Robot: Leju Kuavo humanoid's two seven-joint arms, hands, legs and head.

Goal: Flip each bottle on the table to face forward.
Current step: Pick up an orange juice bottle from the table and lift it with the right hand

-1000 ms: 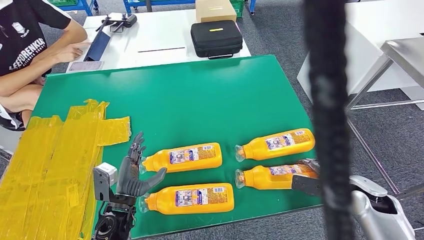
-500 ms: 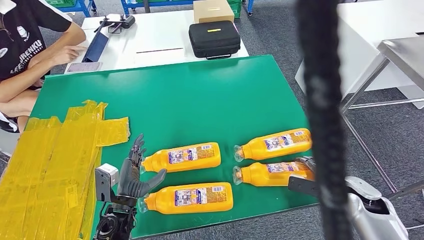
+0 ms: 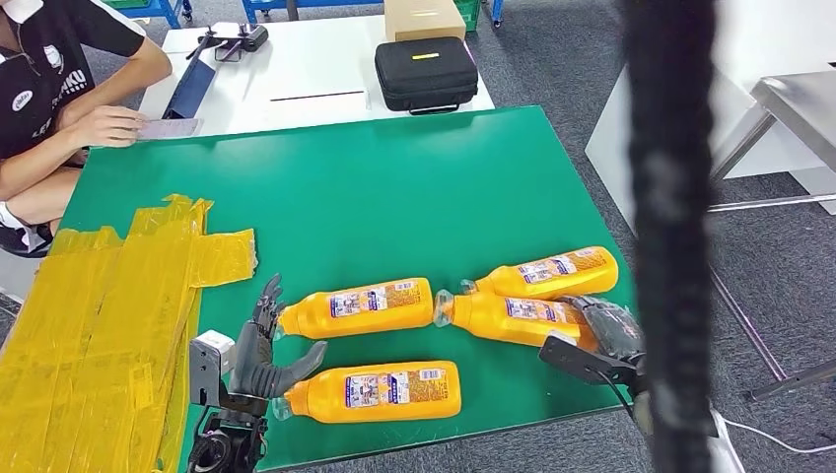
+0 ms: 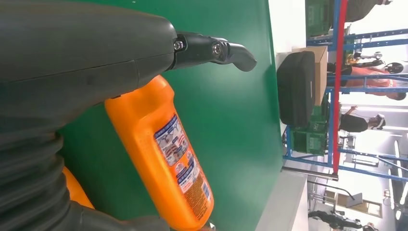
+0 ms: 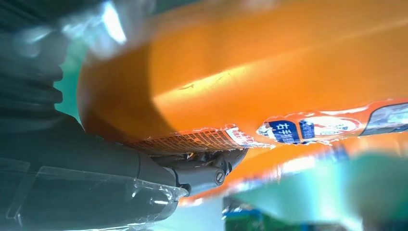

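Near-right bottle (image 3: 513, 317) swung askew — base hidden

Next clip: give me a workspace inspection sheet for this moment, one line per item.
Surface: green table, yellow tape patch on its left side.
Job's things: four orange bottles lying down; right near bottle askew, its cap by the left far bottle; right far bottle; left near bottle.
Clutter: nothing seen on the green table.
Hands: left hand open beside the left bottles' caps; right hand grips the right near bottle's base.
Cables: thick black cable hanging close to the camera.
Surroundings: seated person; white table with black case.
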